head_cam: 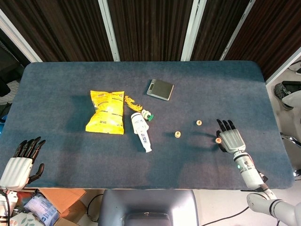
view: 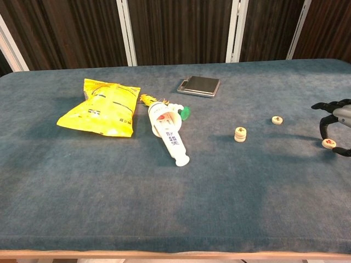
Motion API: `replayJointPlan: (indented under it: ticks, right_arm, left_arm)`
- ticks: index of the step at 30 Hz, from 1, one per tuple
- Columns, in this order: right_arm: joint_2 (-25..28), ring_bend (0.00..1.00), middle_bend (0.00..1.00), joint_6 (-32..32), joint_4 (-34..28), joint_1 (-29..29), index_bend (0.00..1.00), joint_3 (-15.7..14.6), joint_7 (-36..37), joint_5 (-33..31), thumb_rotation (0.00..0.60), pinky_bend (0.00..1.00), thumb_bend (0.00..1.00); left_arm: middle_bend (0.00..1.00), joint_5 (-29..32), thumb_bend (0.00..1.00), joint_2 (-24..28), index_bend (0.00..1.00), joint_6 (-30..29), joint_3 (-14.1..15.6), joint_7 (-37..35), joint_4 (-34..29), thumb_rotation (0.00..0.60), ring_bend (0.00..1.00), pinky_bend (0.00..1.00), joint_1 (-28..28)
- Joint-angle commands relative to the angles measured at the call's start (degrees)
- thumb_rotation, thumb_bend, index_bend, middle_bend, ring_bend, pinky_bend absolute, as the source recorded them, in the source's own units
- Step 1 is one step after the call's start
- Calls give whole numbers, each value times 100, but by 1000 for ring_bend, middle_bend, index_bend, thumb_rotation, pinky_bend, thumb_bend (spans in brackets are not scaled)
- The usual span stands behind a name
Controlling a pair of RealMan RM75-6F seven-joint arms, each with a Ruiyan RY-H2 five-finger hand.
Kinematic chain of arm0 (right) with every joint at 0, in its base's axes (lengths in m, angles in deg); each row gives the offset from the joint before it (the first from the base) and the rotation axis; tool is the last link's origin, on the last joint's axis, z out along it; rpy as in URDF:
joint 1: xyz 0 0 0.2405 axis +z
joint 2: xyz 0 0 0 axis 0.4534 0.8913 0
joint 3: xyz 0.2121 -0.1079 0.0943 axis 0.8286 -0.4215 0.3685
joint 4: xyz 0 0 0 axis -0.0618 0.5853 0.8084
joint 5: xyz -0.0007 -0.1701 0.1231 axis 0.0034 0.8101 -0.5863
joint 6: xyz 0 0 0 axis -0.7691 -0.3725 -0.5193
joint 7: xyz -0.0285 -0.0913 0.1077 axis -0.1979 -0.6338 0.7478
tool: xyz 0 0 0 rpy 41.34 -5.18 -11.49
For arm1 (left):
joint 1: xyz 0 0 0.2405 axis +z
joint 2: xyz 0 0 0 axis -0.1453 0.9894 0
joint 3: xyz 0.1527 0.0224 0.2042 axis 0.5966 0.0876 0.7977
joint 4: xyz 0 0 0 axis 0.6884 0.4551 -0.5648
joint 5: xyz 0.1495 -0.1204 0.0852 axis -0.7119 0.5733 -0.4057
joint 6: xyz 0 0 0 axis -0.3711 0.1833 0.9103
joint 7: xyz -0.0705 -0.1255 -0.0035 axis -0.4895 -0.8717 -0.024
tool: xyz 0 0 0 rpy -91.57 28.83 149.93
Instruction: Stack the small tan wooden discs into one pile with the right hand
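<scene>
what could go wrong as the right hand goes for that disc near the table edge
The right hand is spread around the loose disc without holding it; a clumsy close could flick it toward the table edge. Carrying it over, the fingers might topple the small pile or bump the other single disc.

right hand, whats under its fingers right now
One tan wooden disc lies on the blue tabletop beneath the right hand, whose curved fingers arch over it. Whether they touch it cannot be seen.

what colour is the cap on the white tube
White cap on the tube, clearest in the chest view.
</scene>
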Motion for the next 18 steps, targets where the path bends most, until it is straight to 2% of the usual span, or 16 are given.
replayJointPlan:
  ticks: [1,10,14,18]
  right_arm:
    - [-13,0,18,10,3,-1,572,12,4,12,600,0,477]
    - [11,0,19,-85,-111,0,636,120,119,83,600,0,476]
    - [161,0,21,-287,-506,66,639,242,200,224,600,0,477]
    - [278,0,30,-363,-1070,273,640,470,-44,251,600,0,477]
  left_arm:
    - [0,-10,508,0,0,-4,4,1,-1,600,0,38,1]
    - [0,16,508,-9,0,20,-5,19,3,600,0,38,-12]
    - [0,35,508,-19,0,37,-12,43,-2,600,0,38,-20]
    - [0,30,508,-34,0,61,-13,58,1,600,0,38,-40]
